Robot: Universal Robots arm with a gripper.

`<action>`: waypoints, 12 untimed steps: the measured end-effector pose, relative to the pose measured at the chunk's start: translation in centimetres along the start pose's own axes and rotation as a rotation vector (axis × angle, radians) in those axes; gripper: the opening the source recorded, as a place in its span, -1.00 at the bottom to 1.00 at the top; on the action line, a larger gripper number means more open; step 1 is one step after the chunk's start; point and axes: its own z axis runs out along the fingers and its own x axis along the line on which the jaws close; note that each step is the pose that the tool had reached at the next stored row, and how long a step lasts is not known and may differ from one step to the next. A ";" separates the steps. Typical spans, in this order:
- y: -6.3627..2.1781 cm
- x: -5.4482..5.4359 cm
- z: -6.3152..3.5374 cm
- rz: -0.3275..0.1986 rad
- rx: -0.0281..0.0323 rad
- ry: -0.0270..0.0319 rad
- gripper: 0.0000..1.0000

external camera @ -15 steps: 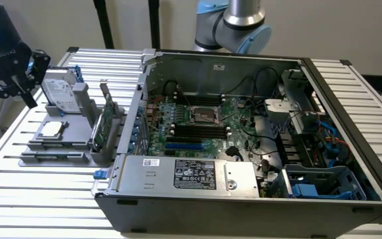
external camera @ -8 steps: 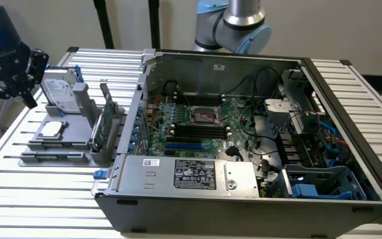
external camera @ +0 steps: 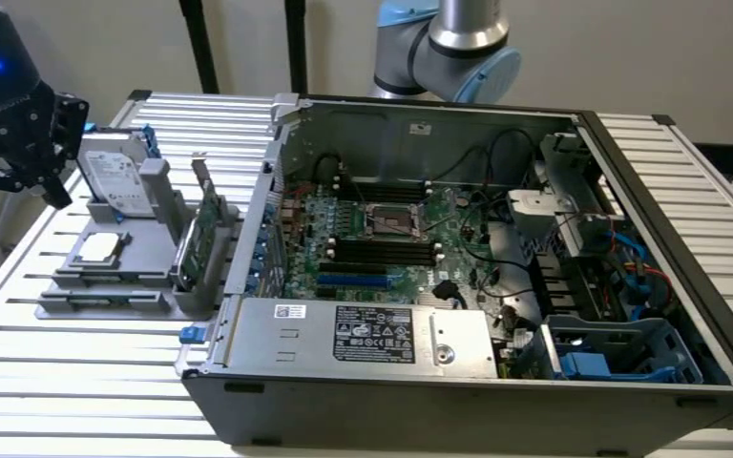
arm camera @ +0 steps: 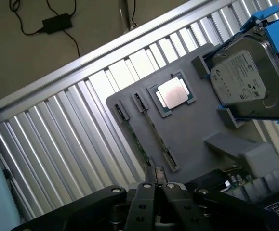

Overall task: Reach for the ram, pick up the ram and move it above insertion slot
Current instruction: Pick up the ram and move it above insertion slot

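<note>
The ram is a thin green stick standing edge-on in a narrow slot of the grey holder, beside a second similar slot. My gripper hangs above the holder's near end, a little short of the ram, shut with nothing between its fingers. In the exterior view the black gripper is over the far left of the table, next to the holder. The long black memory slots lie on the motherboard inside the open computer case, off to the exterior view's right.
The holder also carries a silver hard drive in a blue bracket, a processor chip and an upright green expansion card. The case's left wall stands between holder and motherboard. The table is ribbed metal.
</note>
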 end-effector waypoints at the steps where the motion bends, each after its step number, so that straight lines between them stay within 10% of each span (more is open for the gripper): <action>1: 0.00 0.0 0.01 -0.018 0.0002 0.0006 -0.79; 12: -0.01 0.0 0.27 -0.218 0.0062 0.0056 -0.79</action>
